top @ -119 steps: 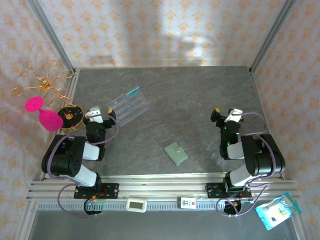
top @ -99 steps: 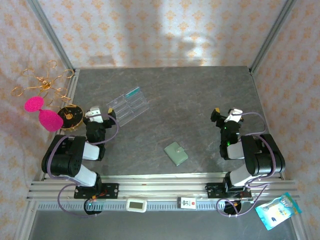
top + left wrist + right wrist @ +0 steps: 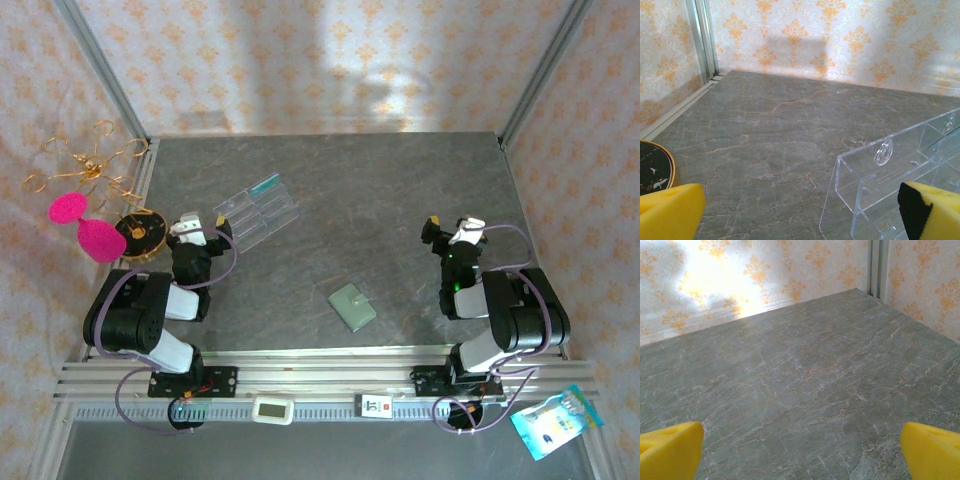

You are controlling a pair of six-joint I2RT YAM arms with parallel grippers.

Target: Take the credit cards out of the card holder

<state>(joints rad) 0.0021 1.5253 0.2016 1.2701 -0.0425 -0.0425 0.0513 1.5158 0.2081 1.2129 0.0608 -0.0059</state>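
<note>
At the far left, off the bench, a gold wire ornament and two pink discs hang by the frame post. A round black plate with a gold rim lies at the bench's left edge, just beside my left gripper. That gripper is spread wide and has hold of nothing. In my left wrist view its yellow pads sit at the two bottom corners with marble-grey bench and part of the clear tray between them. The clear compartment tray lies just ahead and to the right of it, apart from my fingers. A teal strip sits in the tray's far compartment.

The card holder lies flat on the bench between my two arms, towards the near edge and slightly closer to the right arm. It is folded shut with its sage-green outside up and turned a little askew. It is well apart from both grippers and from the tray.

My right gripper hangs low over open bench, its jaws as wide apart as the left one's and empty. Its yellow pads show at the bottom corners of the right wrist view. At the far right, beyond the near rail, lies a blue and white packet.
</note>
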